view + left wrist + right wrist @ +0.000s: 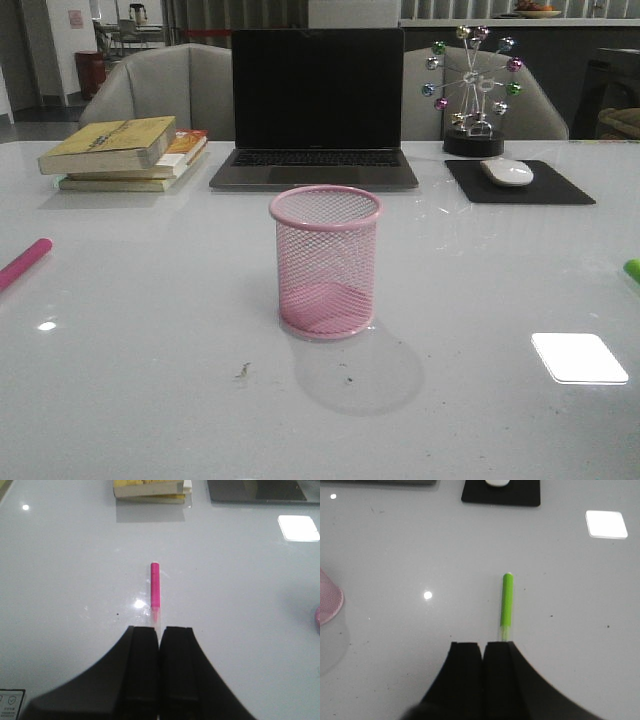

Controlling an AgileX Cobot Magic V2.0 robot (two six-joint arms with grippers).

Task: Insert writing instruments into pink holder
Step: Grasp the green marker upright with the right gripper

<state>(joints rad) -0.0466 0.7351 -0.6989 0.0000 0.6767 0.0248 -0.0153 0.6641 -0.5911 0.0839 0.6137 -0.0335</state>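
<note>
The pink holder [326, 262] stands upright and empty at the middle of the white table; a sliver of it shows at the edge of the right wrist view [327, 600]. The magenta pen [25, 262] is in the air near the table's left edge. In the left wrist view this pen [155, 585] runs straight out from my left gripper [159, 628], which holds it; its pale end is pinched between the fingertips. The lime green pen [507, 600] is in the air near the right edge [632, 269], its near end pinched between the fingers of my right gripper [483, 644]. Neither gripper shows in the front view.
At the back of the table stand an open laptop [316, 105], a stack of books [125, 150] to its left, and a white mouse [507, 172] on a black pad [560, 190] with a metal ball ornament [473, 90] to its right.
</note>
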